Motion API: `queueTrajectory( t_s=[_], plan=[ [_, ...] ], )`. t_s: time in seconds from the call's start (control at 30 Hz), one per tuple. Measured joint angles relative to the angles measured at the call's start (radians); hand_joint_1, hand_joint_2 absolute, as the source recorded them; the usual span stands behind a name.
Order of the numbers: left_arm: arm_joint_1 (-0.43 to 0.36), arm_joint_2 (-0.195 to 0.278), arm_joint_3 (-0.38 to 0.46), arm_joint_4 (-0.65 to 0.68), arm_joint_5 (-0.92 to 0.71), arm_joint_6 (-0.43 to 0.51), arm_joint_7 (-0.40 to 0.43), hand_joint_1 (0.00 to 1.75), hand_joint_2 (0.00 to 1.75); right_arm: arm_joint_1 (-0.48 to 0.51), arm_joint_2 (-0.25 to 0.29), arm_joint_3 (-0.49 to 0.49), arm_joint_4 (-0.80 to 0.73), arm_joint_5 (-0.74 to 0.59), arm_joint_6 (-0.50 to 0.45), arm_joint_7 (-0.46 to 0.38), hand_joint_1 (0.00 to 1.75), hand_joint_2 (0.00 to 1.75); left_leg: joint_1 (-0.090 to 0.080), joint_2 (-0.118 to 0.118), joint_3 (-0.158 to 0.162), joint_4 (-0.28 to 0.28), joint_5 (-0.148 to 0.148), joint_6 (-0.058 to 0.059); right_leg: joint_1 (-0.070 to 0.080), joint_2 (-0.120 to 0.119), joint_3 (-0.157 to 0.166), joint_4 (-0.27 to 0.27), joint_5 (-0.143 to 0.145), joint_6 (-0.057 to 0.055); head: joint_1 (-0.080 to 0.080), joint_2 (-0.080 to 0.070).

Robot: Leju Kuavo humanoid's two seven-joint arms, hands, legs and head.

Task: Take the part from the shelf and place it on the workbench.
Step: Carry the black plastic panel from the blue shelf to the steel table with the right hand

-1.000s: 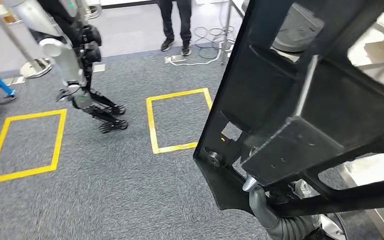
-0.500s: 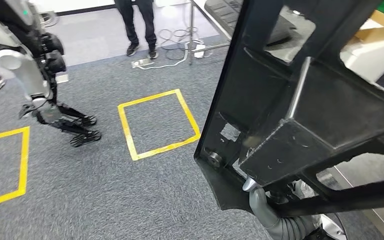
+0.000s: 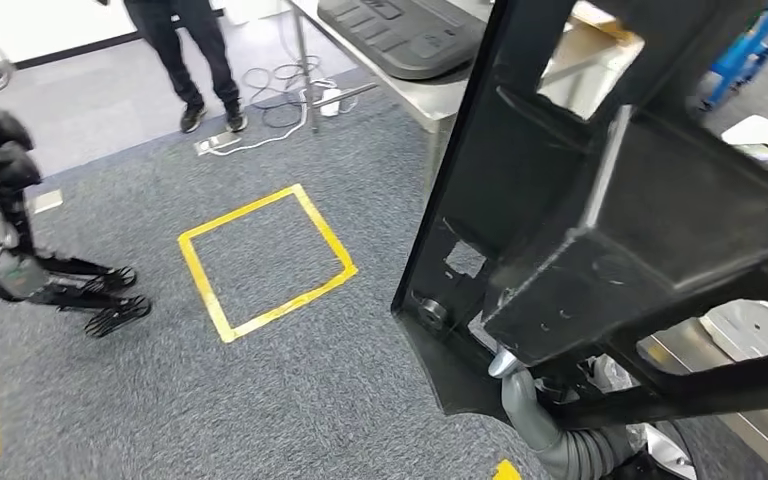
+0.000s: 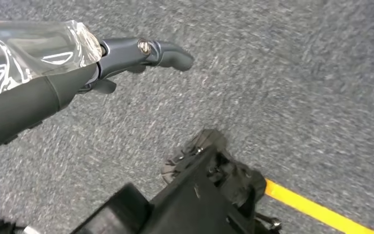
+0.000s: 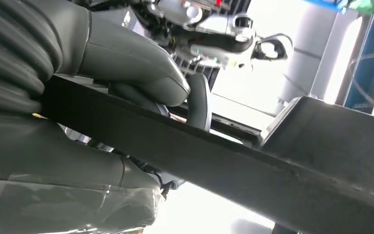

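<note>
Currently right hand (image 3: pixel 535 410) grips the large black moulded plastic frame part (image 3: pixel 600 230) from below, held upright over grey carpet (image 3: pixel 260 400); left hand (image 4: pixel 126 58) hangs empty, fingers apart.

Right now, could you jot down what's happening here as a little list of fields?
Carried thing: large black part, held upright close to the head camera
Right hand: fingers wrapped around a bar of the part
Left hand: holds nothing, hanging over grey carpet
Floor: yellow taped square
Workbench: metal, ahead, with a dark panel on it
Nearby: a person's legs
</note>
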Motion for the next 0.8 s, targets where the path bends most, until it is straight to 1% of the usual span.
queueTrajectory(
  t_s=[0.03, 0.07, 0.1, 0.13, 0.17, 0.2, 0.23, 0.27, 0.3, 0.33, 0.37, 0.4, 0.43, 0.47, 0.5, 0.53, 0.57, 0.6, 0.63, 0.67, 0.7, 0.73, 0.77, 0.8],
  plan=[
    [0.002, 0.0, 0.0, 0.0, 0.0, 0.0, 0.0, 0.0, 1.75, 0.0, 0.0, 0.0, 0.0, 0.0, 0.0, 0.0, 1.75, 1.75, 0.001, -0.017, -0.035, 0.075, -0.036, -0.003, 0.0, 0.012, -0.003, 0.0, 0.002, -0.003, 0.0, 0.0],
    [0.005, 0.0, 0.0, 0.0, 0.001, 0.0, 0.0, 0.0, 1.75, 0.0, 0.0, 0.0, 0.0, -0.001, 0.001, 0.0, 1.75, 1.75, 0.002, -0.025, -0.068, 0.143, -0.063, -0.005, 0.0, 0.025, -0.006, 0.0, 0.004, -0.004, 0.0, 0.0],
    [0.006, 0.0, 0.0, 0.0, 0.002, 0.0, 0.0, 0.0, 1.75, 0.001, 0.001, 0.0, 0.0, -0.001, 0.001, 0.0, 1.75, 1.75, 0.003, -0.029, -0.088, 0.185, -0.073, -0.006, 0.0, 0.039, -0.008, 0.0, 0.005, -0.005, 0.0, 0.0],
    [0.007, 0.0, 0.0, 0.0, 0.002, 0.0, 0.0, 0.0, 1.75, 0.001, 0.001, 0.0, 0.0, -0.001, 0.001, 0.0, 1.75, 1.75, 0.003, -0.03, -0.089, 0.187, -0.063, -0.007, 0.0, 0.053, -0.009, 0.0, 0.007, -0.004, 0.0, 0.0],
    [0.006, 0.0, 0.0, 0.0, 0.002, 0.0, 0.0, 0.0, 1.75, 0.001, 0.001, 0.0, 0.0, -0.001, 0.001, 0.0, 1.75, 1.75, 0.004, -0.032, -0.069, 0.146, -0.036, -0.006, 0.0, 0.067, -0.009, 0.001, 0.008, -0.003, 0.0, 0.0],
    [0.005, 0.0, 0.0, 0.0, 0.002, 0.0, 0.0, 0.0, 1.75, 0.001, 0.001, -0.001, 0.0, -0.001, 0.002, 0.0, 1.75, 1.75, 0.006, -0.043, -0.033, 0.074, 0.001, -0.004, 0.0, 0.08, -0.008, 0.001, 0.009, -0.001, 0.0, 0.0],
    [0.006, 0.0, 0.0, 0.0, 0.002, 0.0, 0.0, 0.0, 1.75, 0.001, 0.001, -0.001, 0.0, -0.001, 0.002, 0.0, 1.75, 1.75, 0.007, -0.065, 0.004, -0.005, 0.033, -0.001, 0.001, 0.092, -0.009, 0.001, 0.01, 0.002, 0.0, 0.0],
    [0.006, 0.0, 0.0, 0.0, 0.002, 0.0, 0.0, 0.0, 1.75, 0.001, 0.001, -0.001, 0.0, -0.001, 0.002, 0.0, 1.75, 1.75, 0.009, -0.084, 0.033, -0.068, 0.055, 0.002, 0.002, 0.104, -0.011, 0.002, 0.012, 0.006, 0.001, 0.0],
    [0.006, 0.0, 0.0, 0.0, 0.002, 0.0, 0.0, 0.0, 1.75, 0.001, 0.001, -0.002, 0.0, -0.001, 0.002, 0.0, 1.75, 1.75, 0.009, -0.099, 0.049, -0.107, 0.066, 0.005, 0.003, 0.114, -0.014, 0.003, 0.014, 0.01, 0.001, 0.0],
    [0.006, 0.0, 0.0, 0.0, 0.002, 0.0, 0.0, 0.0, 1.75, 0.001, 0.001, -0.002, 0.0, -0.001, 0.002, 0.0, 1.75, 1.75, 0.007, -0.103, 0.054, -0.12, 0.067, 0.008, 0.003, 0.123, -0.018, 0.003, 0.016, 0.015, 0.001, 0.0],
    [0.006, 0.0, 0.0, 0.0, 0.003, 0.0, -0.001, 0.0, 1.75, 0.002, 0.001, -0.002, 0.0, -0.001, 0.002, 0.0, 1.75, 1.75, 0.005, -0.094, 0.053, -0.122, 0.07, 0.013, 0.001, 0.133, -0.022, 0.002, 0.018, 0.021, 0.002, 0.0],
    [0.006, -0.001, 0.0, 0.0, 0.003, 0.0, -0.001, 0.0, 1.75, 0.002, 0.0, -0.003, 0.0, -0.001, 0.002, 0.0, 1.75, 1.75, 0.005, -0.084, 0.053, -0.125, 0.073, 0.02, -0.002, 0.134, -0.025, 0.004, 0.018, 0.026, 0.002, 0.0],
    [0.005, -0.001, 0.0, 0.0, 0.004, 0.0, -0.002, 0.0, 1.75, 0.003, 0.0, -0.004, 0.0, -0.001, 0.002, 0.0, 1.75, 1.75, 0.004, -0.074, 0.054, -0.128, 0.077, 0.027, -0.003, 0.121, -0.032, 0.016, 0.01, 0.031, 0.002, 0.0],
    [0.004, -0.001, 0.0, 0.0, 0.004, 0.0, -0.002, 0.0, 1.75, 0.002, -0.001, -0.004, 0.0, -0.001, 0.002, 0.0, 1.75, 1.75, 0.005, -0.063, 0.054, -0.131, 0.08, 0.034, -0.003, 0.099, -0.047, 0.047, -0.01, 0.034, 0.003, 0.0],
    [0.005, -0.001, 0.0, 0.0, 0.005, 0.0, -0.003, 0.0, 1.75, 0.002, -0.002, -0.005, 0.0, -0.001, 0.002, 0.0, 1.75, 1.75, 0.006, -0.051, 0.054, -0.134, 0.082, 0.038, -0.003, 0.072, -0.072, 0.101, -0.041, 0.037, 0.004, 0.0],
    [0.007, -0.001, 0.0, 0.0, 0.005, 0.0, -0.003, 0.0, 1.75, 0.002, -0.002, -0.005, 0.0, -0.001, 0.002, 0.0, 1.75, 1.75, 0.005, -0.04, 0.054, -0.134, 0.082, 0.041, -0.002, 0.049, -0.107, 0.173, -0.077, 0.04, 0.004, 0.0],
    [0.009, -0.001, 0.0, 0.0, 0.005, 0.0, -0.003, 0.0, 1.75, 0.002, -0.003, -0.005, 0.0, -0.001, 0.002, 0.0, 1.75, 1.75, 0.004, -0.026, 0.053, -0.134, 0.081, 0.042, -0.003, 0.038, -0.142, 0.246, -0.107, 0.043, 0.004, 0.0],
    [0.01, -0.001, 0.0, 0.0, 0.005, 0.0, -0.003, 0.0, 1.75, 0.002, -0.003, -0.005, 0.0, -0.001, 0.002, 0.001, 1.75, 1.75, 0.003, -0.013, 0.052, -0.133, 0.081, 0.042, -0.004, 0.033, -0.167, 0.297, -0.122, 0.046, 0.004, 0.0],
    [0.011, -0.001, 0.0, 0.0, 0.005, 0.0, -0.003, 0.0, 1.75, 0.003, -0.003, -0.005, 0.0, -0.001, 0.002, 0.001, 1.75, 1.75, 0.003, 0.0, 0.052, -0.133, 0.08, 0.041, -0.005, 0.03, -0.173, 0.312, -0.119, 0.049, 0.004, 0.0],
    [0.011, -0.001, 0.0, 0.0, 0.005, 0.0, -0.003, 0.0, 1.75, 0.003, -0.003, -0.005, 0.0, -0.001, 0.002, 0.001, 1.75, 1.75, 0.003, 0.011, 0.053, -0.133, 0.078, 0.04, -0.007, 0.025, -0.157, 0.283, -0.098, 0.05, 0.004, 0.0],
    [0.011, -0.001, 0.0, 0.0, 0.005, 0.0, -0.003, 0.0, 1.75, 0.003, -0.003, -0.005, 0.0, -0.001, 0.002, 0.001, 1.75, 1.75, 0.004, 0.022, 0.055, -0.132, 0.076, 0.037, -0.008, 0.012, -0.122, 0.219, -0.065, 0.052, 0.004, 0.0],
    [0.01, -0.001, 0.0, 0.0, 0.005, 0.0, -0.003, 0.0, 1.75, 0.003, -0.003, -0.005, 0.0, -0.001, 0.002, 0.001, 1.75, 1.75, 0.003, 0.032, 0.058, -0.131, 0.073, 0.032, -0.009, -0.015, -0.079, 0.14, -0.036, 0.053, 0.004, 0.0],
    [0.01, -0.001, 0.0, 0.0, 0.005, 0.0, -0.003, 0.0, 1.75, 0.002, -0.003, -0.005, 0.0, -0.001, 0.002, 0.001, 1.75, 1.75, 0.0, 0.041, 0.061, -0.13, 0.068, 0.026, -0.008, -0.037, -0.044, 0.075, -0.015, 0.05, 0.004, 0.0],
    [0.009, -0.001, 0.0, 0.0, 0.005, 0.0, -0.003, 0.0, 1.75, 0.002, -0.003, -0.005, 0.0, -0.002, 0.002, 0.001, 1.75, 1.75, -0.003, 0.049, 0.064, -0.128, 0.064, 0.021, -0.006, -0.053, -0.021, 0.033, -0.004, 0.045, 0.003, 0.0]
  ],
)
